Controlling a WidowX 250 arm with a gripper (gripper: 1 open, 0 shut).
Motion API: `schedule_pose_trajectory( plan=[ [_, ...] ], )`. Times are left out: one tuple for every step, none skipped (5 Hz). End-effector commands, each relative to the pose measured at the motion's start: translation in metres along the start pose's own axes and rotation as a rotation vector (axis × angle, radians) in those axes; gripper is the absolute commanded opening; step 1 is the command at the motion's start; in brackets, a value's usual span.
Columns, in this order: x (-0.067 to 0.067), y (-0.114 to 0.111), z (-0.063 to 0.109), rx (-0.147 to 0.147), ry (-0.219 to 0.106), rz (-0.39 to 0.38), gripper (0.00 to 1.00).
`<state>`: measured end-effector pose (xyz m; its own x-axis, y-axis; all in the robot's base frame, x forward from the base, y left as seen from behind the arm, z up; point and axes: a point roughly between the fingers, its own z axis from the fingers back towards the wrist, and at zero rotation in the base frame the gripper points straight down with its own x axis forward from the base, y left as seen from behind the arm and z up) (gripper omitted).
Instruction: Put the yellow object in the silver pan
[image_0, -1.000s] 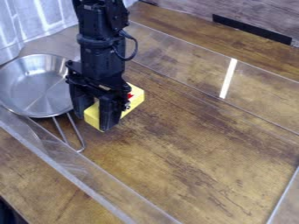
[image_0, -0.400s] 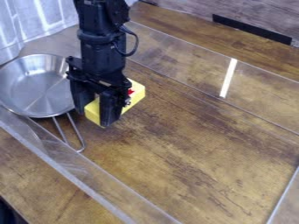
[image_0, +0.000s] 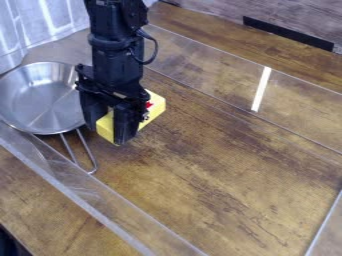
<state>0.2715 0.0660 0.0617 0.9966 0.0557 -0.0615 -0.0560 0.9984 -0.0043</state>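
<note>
Camera view: the gripper (image_0: 120, 135) fingers clamp the yellow block (image_0: 154, 108); lift it high over the pan's (image_0: 40, 97) edge.

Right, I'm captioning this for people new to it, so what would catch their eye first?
Probably the black gripper, reaching down at upper left, shut on the bright yellow block. Next, the shiny silver pan at the left edge, just beside it, its wire handle pointing toward the viewer.

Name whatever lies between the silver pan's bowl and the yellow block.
In the camera view, the black gripper stands between pan and block.
</note>
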Motion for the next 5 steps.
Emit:
schedule_pose_trajectory(
  plan=[
    [0.006,0.015,0.029,0.024,-0.091,0.043,0.00],
    [0.005,0.019,0.034,0.030,-0.094,0.051,0.00],
    [0.006,0.029,0.037,0.038,-0.098,0.079,0.00],
    [0.008,0.040,0.037,0.048,-0.095,0.115,0.00],
    [0.011,0.048,0.033,0.054,-0.088,0.139,0.00]
  ],
)
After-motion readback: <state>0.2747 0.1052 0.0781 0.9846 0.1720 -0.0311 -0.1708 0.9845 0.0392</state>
